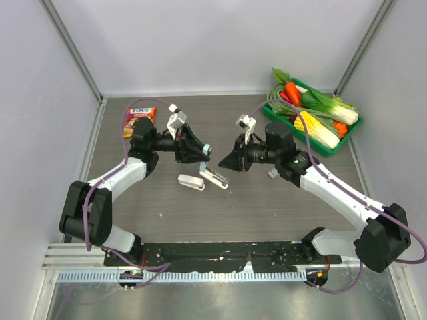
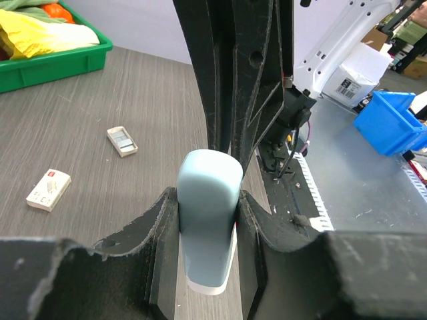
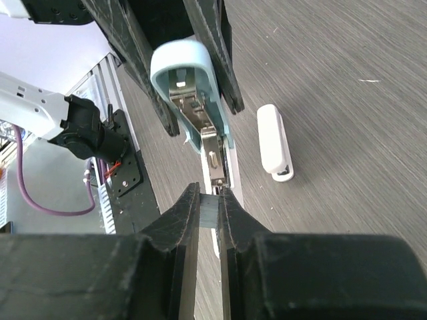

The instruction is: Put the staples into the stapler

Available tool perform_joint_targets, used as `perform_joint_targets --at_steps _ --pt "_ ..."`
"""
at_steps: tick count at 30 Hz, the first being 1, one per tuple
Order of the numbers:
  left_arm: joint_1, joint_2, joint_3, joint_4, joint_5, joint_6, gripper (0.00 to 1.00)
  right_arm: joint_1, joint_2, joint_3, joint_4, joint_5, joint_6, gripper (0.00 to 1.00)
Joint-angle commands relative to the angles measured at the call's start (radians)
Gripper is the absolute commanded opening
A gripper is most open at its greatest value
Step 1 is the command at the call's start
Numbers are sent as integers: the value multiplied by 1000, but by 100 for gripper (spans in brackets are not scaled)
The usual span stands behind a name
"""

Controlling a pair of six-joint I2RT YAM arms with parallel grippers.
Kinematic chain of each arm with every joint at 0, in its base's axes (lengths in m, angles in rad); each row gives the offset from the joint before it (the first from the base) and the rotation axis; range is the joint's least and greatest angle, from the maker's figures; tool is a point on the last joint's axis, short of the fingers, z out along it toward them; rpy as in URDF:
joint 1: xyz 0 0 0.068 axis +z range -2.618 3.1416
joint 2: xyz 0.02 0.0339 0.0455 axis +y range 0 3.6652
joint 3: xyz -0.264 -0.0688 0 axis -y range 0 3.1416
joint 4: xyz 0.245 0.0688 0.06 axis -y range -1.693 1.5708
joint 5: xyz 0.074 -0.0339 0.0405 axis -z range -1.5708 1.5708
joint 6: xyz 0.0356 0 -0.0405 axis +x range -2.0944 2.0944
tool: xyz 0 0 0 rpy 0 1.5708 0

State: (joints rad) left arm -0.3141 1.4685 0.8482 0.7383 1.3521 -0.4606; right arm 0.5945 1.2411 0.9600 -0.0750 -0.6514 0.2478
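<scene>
The light blue stapler point(image 1: 208, 151) is hinged open, its white base point(image 1: 216, 177) up in the air above the table. My left gripper point(image 1: 202, 151) is shut on the stapler's blue top arm point(image 2: 208, 207) and holds it raised. My right gripper point(image 1: 228, 161) is shut on a small grey strip of staples point(image 3: 210, 211), held just at the near end of the stapler's open metal magazine point(image 3: 212, 159). The whitish staples box point(image 2: 48, 189) with a red mark lies on the table in the left wrist view, with its open inner tray point(image 2: 122, 141) beyond it.
A second, white stapler point(image 1: 191, 181) lies closed just left of the open one and also shows in the right wrist view point(image 3: 274, 141). A green bin point(image 1: 313, 144) of toy vegetables stands at the back right. A red snack packet point(image 1: 139, 120) lies at the back left.
</scene>
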Motion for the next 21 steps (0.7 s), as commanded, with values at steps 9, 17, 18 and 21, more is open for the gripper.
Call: perform_joint_targets --at_steps 9,17,18,21 --pt "-2 -20 -5 124 5 -62 0 1 -65 -56 7 -7 -84 16" --pt "-2 -20 -11 124 2 -61 0 1 -60 -78 29 -14 -91 17" --pt "-2 -20 -11 125 1 -59 0 2 -57 -79 32 -17 -90 17" --pt "-2 -19 -12 125 -2 -59 0 2 -55 -86 41 -25 -87 17"
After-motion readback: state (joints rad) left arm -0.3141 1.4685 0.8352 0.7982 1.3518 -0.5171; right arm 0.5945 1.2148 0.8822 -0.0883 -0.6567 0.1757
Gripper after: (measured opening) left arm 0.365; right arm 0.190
